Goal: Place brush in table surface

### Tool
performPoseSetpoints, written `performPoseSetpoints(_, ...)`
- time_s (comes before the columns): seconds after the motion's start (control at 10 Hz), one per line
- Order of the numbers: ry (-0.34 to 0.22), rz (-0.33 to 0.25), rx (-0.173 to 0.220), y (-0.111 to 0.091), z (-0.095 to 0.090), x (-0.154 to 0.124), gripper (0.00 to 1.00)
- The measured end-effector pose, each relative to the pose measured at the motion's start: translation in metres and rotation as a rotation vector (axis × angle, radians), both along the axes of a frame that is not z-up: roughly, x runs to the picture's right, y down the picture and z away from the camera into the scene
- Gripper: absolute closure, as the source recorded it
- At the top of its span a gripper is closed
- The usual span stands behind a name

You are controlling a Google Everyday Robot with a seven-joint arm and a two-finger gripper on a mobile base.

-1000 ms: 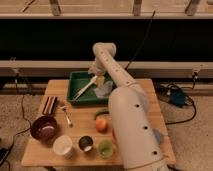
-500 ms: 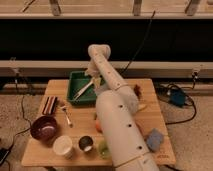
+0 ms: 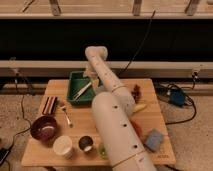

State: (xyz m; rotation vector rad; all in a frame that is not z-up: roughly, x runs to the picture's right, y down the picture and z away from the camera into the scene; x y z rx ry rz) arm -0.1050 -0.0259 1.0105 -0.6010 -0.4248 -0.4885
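One arm: the white arm (image 3: 116,120) rises from the near edge of the bench and reaches away to the green tray.
Pincer: the pincer (image 3: 90,74) hangs by the tray's far corner, on the picture's right; I cannot tell whether it is spread or pressed together.
Brush: the cream-white brush (image 3: 82,91) lies slantwise inside the green tray (image 3: 71,79), not on the bare wood, and apart from the pincer.
Bench: the bench (image 3: 37,152) is a light tan wooden top with visible grain, rectangular, and it carries everything else here.
Left side of bench: a dark brown striped block (image 3: 48,105) lies beside a small metal spoon (image 3: 66,115); nearer the front stand a dark bowl (image 3: 44,127), a white cup (image 3: 63,147) and a metal cup (image 3: 86,144).
Right side of bench: a blue pad (image 3: 154,140) lies near the front corner; a yellow thing (image 3: 139,107) lies close beside the arm.
Floor: the speckled floor (image 3: 192,135) lies around the bench; a blue box (image 3: 177,97) sits on it to the right, with dark cables (image 3: 190,117) trailing from it.
Room behind: a dark band (image 3: 45,40) runs behind, with pale rails (image 3: 45,64) above and below it.
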Motion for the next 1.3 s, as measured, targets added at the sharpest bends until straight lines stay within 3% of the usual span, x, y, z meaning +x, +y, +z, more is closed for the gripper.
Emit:
performPoseSetpoints(0.2, 0.012, 0.016, 0.012, 0.010, 0.007, -0.018, 0.20)
performPoseSetpoints(0.5, 0.033, 0.033, 0.045, 0.013, 0.006, -0.021, 0.20)
performPoseSetpoints(0.9, 0.057, -0.008, 0.043, 0.013, 0.008, -0.023, 0.20)
performPoseSetpoints(1.1, 0.057, -0.041, 0.033, 0.014, 0.010, -0.024, 0.31)
performPoseSetpoints(1.3, 0.054, -0.080, 0.017, 0.016, 0.011, -0.023, 0.53)
